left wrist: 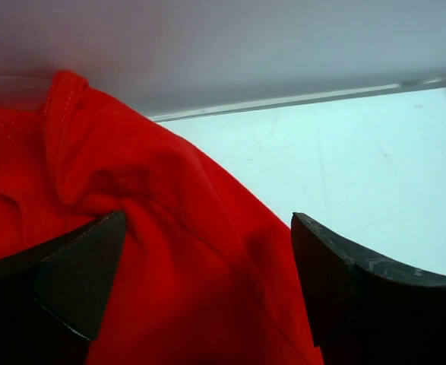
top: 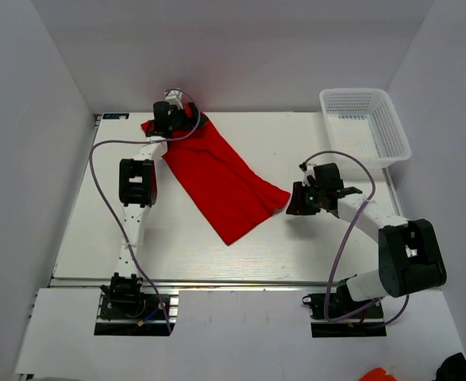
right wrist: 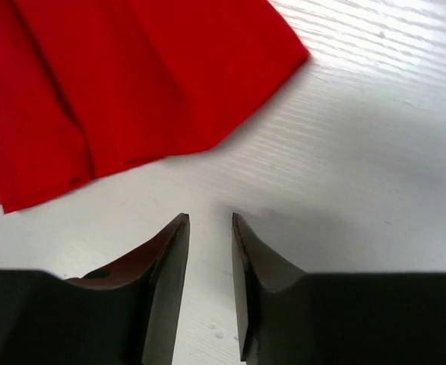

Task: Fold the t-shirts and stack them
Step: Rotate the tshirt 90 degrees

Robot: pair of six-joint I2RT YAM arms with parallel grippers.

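Observation:
The red t-shirt [top: 221, 178] lies folded into a long strip that runs diagonally from the table's far left towards the middle. My left gripper [top: 169, 119] is at its far end by the back wall. In the left wrist view the left gripper [left wrist: 207, 217] is open, its jaws wide apart over bunched red cloth [left wrist: 169, 251] that fills the gap between them. My right gripper [top: 294, 200] sits just right of the strip's near right corner. In the right wrist view the right gripper [right wrist: 210, 217] is open by a narrow gap and empty on bare table, a little short of the shirt's edge [right wrist: 131, 76].
A white mesh basket [top: 365, 123] stands at the table's far right corner. The back wall [left wrist: 223, 46] is close behind the left gripper. White walls close in the left and right sides. The table's near edge runs in front of the arm bases.

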